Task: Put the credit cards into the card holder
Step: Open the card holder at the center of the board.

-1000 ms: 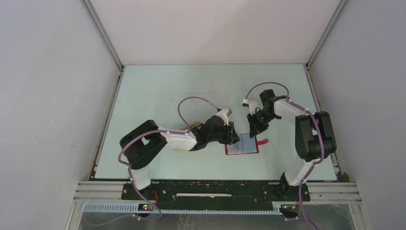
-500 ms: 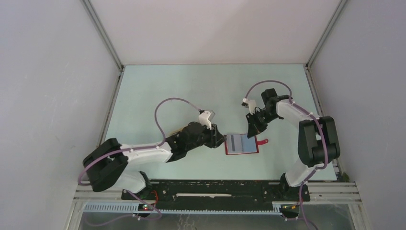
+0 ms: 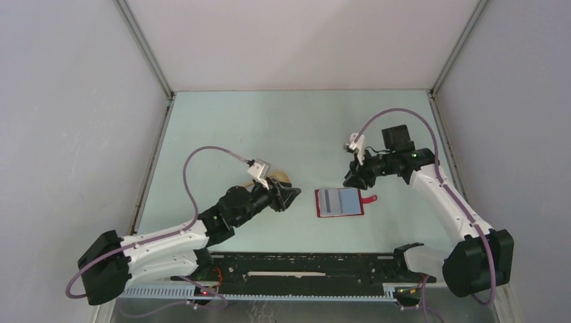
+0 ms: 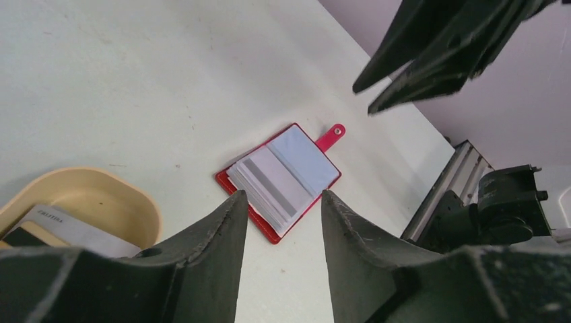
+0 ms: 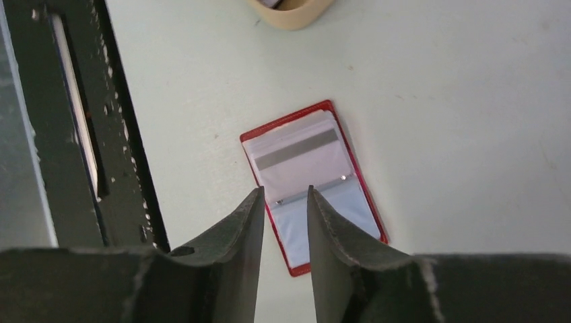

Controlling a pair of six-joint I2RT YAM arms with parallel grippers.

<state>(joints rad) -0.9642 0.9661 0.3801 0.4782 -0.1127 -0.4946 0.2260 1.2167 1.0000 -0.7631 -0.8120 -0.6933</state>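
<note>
The card holder [image 3: 340, 202] lies open and flat at the centre of the top view, with a striped card [image 3: 330, 200] in its left pocket. The left gripper [image 3: 291, 195] hangs by the beige tray [image 3: 278, 177] to the holder's left, fingers apart and empty. The right gripper [image 3: 349, 180] is raised well above the table by the holder's back edge, its fingers also parted and holding nothing.

A red card holder [image 3: 340, 202] lies open and flat on the pale green table [image 3: 269, 121], its snap tab pointing to three o'clock; a beige tray [image 4: 131, 208] sits apart at its nine o'clock.
</note>
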